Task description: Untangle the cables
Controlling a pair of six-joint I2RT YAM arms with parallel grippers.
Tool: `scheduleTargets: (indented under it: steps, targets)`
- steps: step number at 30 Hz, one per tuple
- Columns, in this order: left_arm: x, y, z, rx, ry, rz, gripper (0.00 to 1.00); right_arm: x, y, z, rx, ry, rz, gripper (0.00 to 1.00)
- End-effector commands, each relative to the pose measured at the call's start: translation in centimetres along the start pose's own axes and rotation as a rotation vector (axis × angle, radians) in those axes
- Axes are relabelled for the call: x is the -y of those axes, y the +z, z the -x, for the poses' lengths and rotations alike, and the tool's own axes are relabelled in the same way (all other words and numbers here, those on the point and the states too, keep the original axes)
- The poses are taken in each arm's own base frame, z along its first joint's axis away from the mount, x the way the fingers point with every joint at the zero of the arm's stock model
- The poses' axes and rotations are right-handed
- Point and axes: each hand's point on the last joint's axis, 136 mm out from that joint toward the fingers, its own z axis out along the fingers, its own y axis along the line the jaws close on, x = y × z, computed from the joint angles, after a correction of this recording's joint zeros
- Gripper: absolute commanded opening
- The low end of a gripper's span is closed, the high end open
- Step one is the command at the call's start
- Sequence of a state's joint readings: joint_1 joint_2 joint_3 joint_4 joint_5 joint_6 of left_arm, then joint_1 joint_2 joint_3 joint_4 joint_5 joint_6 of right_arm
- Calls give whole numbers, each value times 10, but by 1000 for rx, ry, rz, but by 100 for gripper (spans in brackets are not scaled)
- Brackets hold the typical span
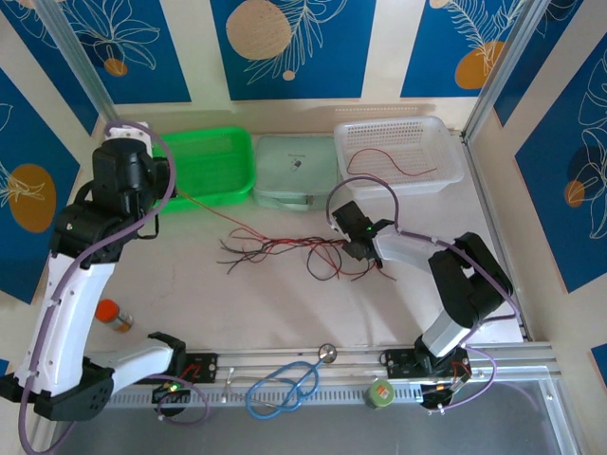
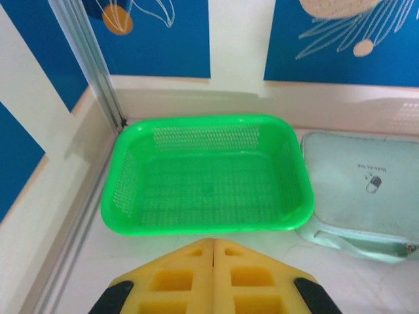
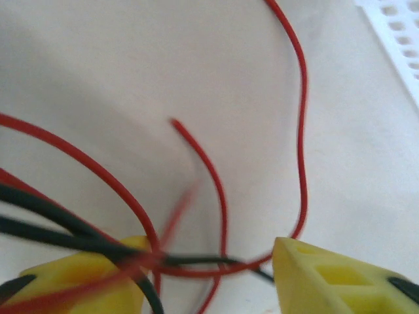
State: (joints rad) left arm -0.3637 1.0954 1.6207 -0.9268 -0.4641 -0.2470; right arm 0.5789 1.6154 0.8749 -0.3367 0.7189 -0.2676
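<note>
Hovering high at the left, the left gripper point(image 2: 213, 247) is clenched, its fingers pressed flat together, just short of the green basket point(image 2: 208, 175). A pale pouch point(image 1: 296, 169) sits just right of the basket. The cables point(image 1: 285, 248), red and black, lie tangled mid-worktop point(image 1: 190, 294). The right arm is bent low. The right gripper point(image 3: 209, 261) is released, its fingers spread astride the tangle's right end. One red cable point(image 1: 417, 173) lies in the white basket point(image 1: 455, 161).
</note>
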Motion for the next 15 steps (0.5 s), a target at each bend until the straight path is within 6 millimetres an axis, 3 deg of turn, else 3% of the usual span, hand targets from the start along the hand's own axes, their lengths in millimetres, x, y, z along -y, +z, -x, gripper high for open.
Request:
scheduleTargets:
  steps: [1,6,11,15]
  targets:
    - [11,1,-4,9,-62,-75,0,17,-15,5,16,67,-45,56]
    - [27,13,-26,-53,-81,-143,0,-1,-53,28,160,160,137,56]
    - [41,16,-31,-80,-96,-210,0,-20,-125,61,366,363,446,61]
    - [48,10,-20,-66,-110,-256,0,-50,-162,77,265,646,721,61]
